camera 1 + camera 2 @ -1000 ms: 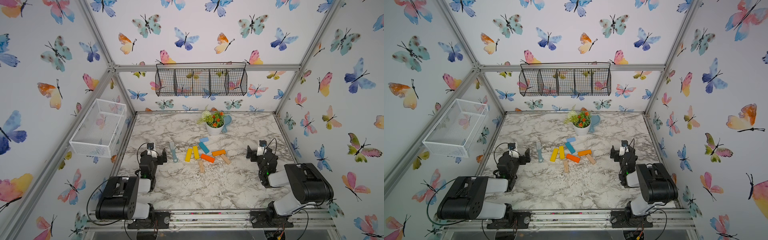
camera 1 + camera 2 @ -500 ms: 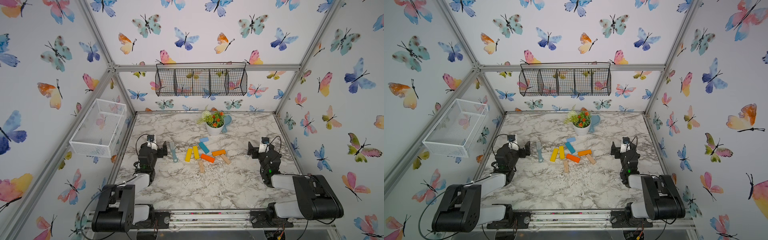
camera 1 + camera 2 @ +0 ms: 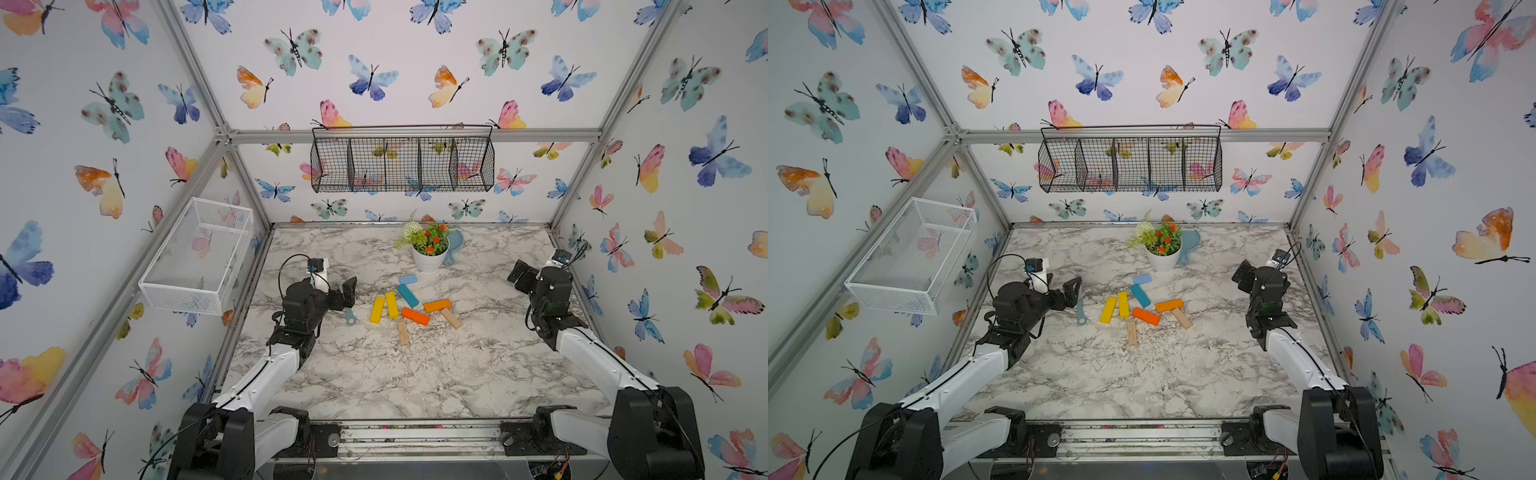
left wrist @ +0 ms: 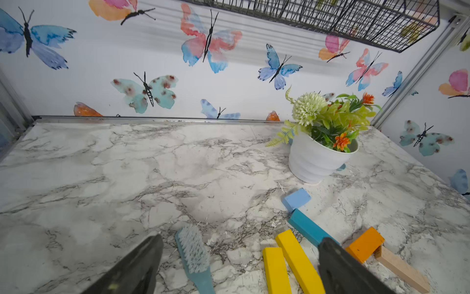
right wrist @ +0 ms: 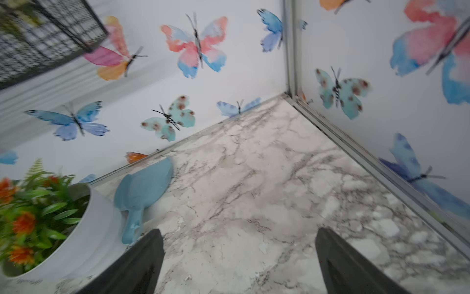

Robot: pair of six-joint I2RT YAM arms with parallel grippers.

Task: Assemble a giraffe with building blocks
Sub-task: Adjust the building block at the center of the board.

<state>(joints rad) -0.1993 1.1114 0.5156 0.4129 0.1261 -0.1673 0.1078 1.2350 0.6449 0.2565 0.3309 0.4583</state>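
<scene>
Eight building blocks [image 3: 415,317] lie loose in a cluster on the marble tabletop [image 3: 374,382], in front of a white flowerpot [image 3: 429,262]. A light-blue block [image 3: 407,279] sits just beside the end of a teal block [image 3: 407,295]. Near them are two yellow blocks [image 3: 377,309] side by side, two orange blocks [image 3: 436,306] and two plain-wood blocks [image 3: 402,333]. They form no giraffe yet. The left gripper [image 4: 240,240] hovers with its jaws wide apart and empty over a pale-teal brush [image 4: 194,252], just beside the yellow pair. The right gripper [image 5: 238,232], also spread and empty, hangs near the right wall, well apart from the blocks. A blue scoop [image 5: 142,188] lies behind the flowerpot.
</scene>
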